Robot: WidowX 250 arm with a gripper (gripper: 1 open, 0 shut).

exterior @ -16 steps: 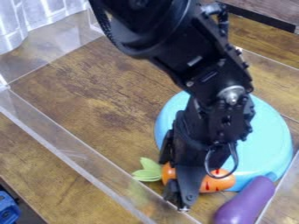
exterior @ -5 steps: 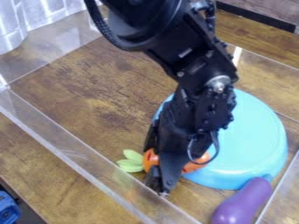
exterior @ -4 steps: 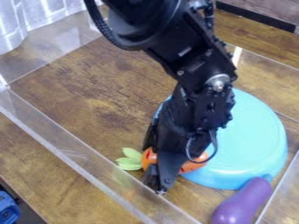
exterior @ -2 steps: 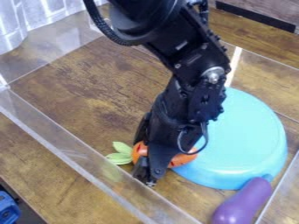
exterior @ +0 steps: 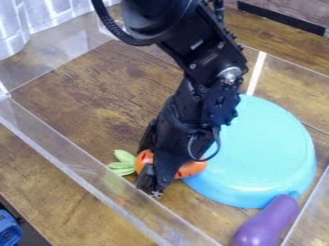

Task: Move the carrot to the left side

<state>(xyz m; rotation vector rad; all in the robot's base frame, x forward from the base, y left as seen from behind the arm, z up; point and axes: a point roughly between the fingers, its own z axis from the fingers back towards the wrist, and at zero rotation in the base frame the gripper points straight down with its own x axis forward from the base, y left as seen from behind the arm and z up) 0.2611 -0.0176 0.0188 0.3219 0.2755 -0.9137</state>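
A: Risks first. Big one: clear plastic barrier wall [exterior: 77, 159] running along the front edge, just beside the black robot gripper [exterior: 157, 181]. Could clip that wall on any further drag leftward along it, then stall or pop the load free.

B: Gripper state?

A: Closed down around the small glossy orange toy carrot with light-green leafy top [exterior: 180, 169], by the look of it; fingertips mostly hidden behind the arm's own body, so exact grip depth hard to tell. Orange body showing at the fingers, leaves [exterior: 123, 162] sticking out to the left.

B: Carrot location?

A: On the brown wooden table [exterior: 90, 91], near the front wall, just off the left rim of the round light-blue plate [exterior: 264, 159]. Touching the rim or not, can't tell.

B: Other failure modes?

A: Glossy, stubby shape, so likely to squirt out of a shallow pinch. Leaves could snag against the wall. Plate could get nudged if carrot or wrist rubs its rim. Purple eggplant-shaped toy [exterior: 267, 223] well apart at bottom right, low risk.

B: Counts, big to small.

A: One table, one barrier wall at front, one arm with one gripper, one plate, one eggplant toy, one carrot.
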